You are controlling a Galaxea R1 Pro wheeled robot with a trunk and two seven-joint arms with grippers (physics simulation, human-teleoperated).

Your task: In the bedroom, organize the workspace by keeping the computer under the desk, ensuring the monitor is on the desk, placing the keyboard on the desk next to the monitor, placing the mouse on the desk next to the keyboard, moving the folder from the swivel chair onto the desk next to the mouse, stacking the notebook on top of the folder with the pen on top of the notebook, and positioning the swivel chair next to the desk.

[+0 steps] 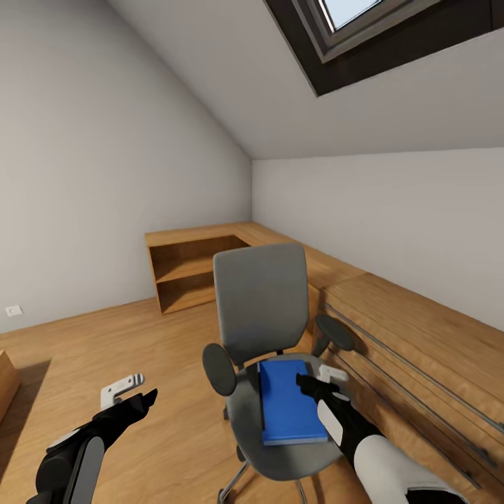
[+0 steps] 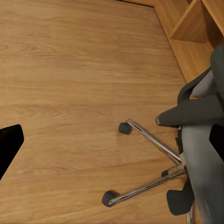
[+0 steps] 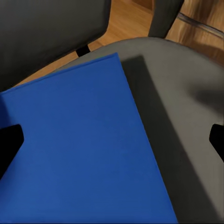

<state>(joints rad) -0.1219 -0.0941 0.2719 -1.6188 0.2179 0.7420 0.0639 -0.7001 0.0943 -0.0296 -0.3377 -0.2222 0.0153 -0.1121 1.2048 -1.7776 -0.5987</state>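
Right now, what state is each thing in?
folder: lying flat on the seat, not gripped.
swivel chair: upright on the wood floor, beside the low wooden shelving.
right gripper: open, above the folder.
left gripper: open, over the floor.

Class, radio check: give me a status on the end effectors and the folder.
Right end effector open, over the folder. Folder flat on the swivel chair seat, not gripped. Left end effector open, over bare floor. Nothing in the way.
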